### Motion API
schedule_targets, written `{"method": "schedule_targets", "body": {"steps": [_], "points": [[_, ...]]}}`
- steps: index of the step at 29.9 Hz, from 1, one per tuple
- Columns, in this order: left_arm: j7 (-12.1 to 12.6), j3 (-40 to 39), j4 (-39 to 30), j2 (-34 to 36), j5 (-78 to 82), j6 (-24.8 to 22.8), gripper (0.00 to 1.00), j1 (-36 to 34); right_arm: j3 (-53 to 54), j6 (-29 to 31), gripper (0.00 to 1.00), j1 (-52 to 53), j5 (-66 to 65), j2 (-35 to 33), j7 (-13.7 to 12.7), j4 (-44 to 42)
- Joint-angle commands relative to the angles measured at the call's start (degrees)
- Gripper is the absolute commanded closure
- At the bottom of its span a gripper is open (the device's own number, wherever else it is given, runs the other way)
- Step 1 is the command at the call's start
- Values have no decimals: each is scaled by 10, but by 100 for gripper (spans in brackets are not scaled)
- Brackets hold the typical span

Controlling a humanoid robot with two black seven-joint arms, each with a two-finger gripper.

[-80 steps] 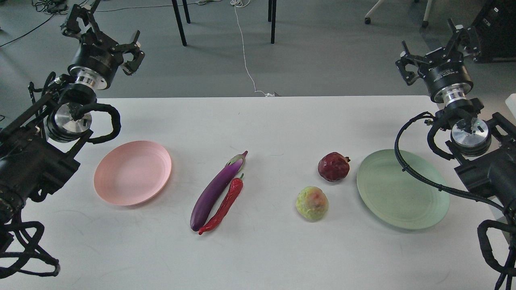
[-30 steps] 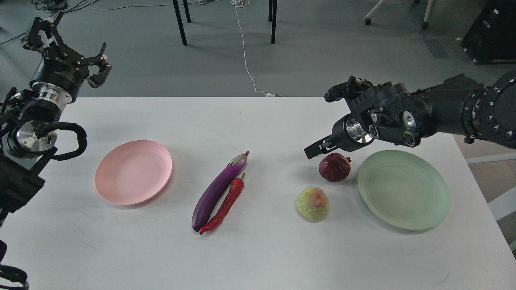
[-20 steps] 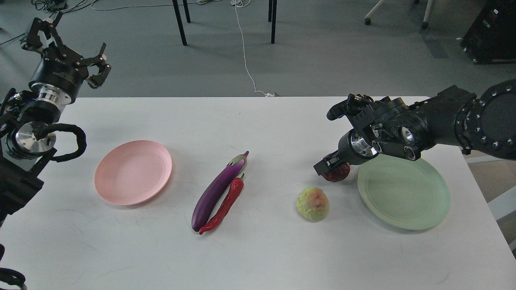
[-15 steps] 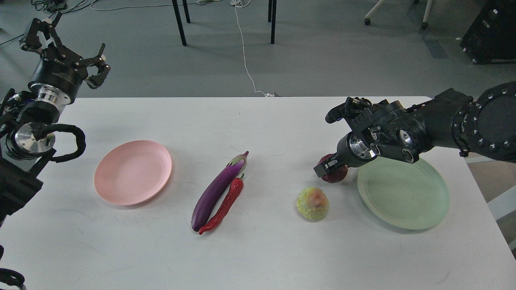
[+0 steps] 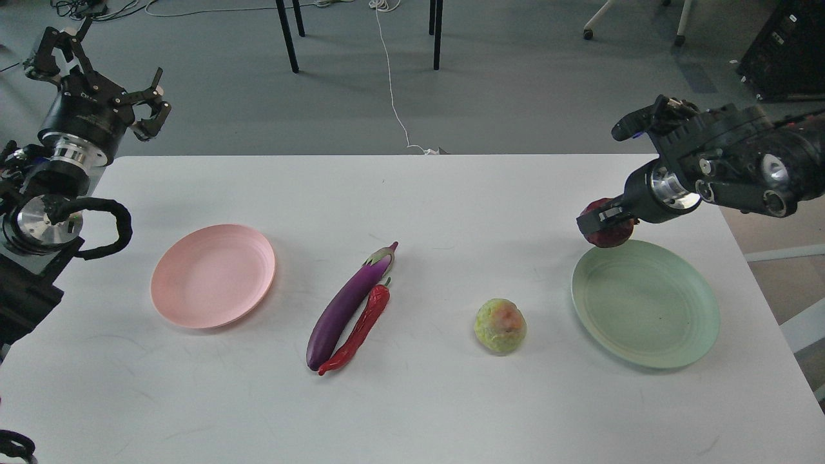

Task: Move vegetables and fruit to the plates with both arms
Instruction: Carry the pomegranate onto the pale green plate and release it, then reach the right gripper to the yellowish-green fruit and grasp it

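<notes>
Right gripper [image 5: 602, 222] is clenching the dark red pomegranate [image 5: 608, 233] in the air just past the far-left rim of the mint green plate [image 5: 646, 304], which is lying nearer and rightward.

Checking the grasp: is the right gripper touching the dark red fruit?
Touching. The head view shows the right gripper clamped around the dark red fruit, held off the table.
</notes>
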Motion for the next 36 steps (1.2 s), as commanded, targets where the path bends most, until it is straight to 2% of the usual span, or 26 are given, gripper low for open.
{"method": "schedule_targets", "body": {"steps": [1, 6, 8, 10, 12, 18, 22, 28, 31, 36], "points": [[2, 2, -3, -1, 0, 0, 2, -1, -1, -21, 42, -17, -79, -69, -1, 39], [2, 1, -6, -1, 1, 0, 2, -1, 0, -26, 37, -50, -92, -106, -1, 34], [2, 1, -6, -1, 1, 0, 2, -1, 1, -34, 28, -64, -92, -110, -2, 31], [2, 1, -5, -1, 1, 0, 2, -1, 1, -48, 13, -71, -92, -110, -4, 31], [1, 1, -5, -1, 1, 0, 2, -1, 1, -55, 6, -72, -92, -108, -7, 31], [1, 0, -6, -1, 1, 0, 2, -1, 3, -55, 3, -60, -89, -98, -7, 36], [1, 0, -5, 0, 1, 0, 2, -1, 3, -54, 3, -36, -83, -65, -7, 47], [1, 0, -5, 0, 1, 0, 2, -1, 31, -54, 3, 14, -11, 21, -7, 127], [1, -1, -5, 1, 2, 0, 2, -1, 35, -54, 4, 20, 35, 72, -6, 140], [1, -1, -5, 11, 1, -2, 2, 0, 36, -59, 4, 16, 43, 150, -5, 134]]}}
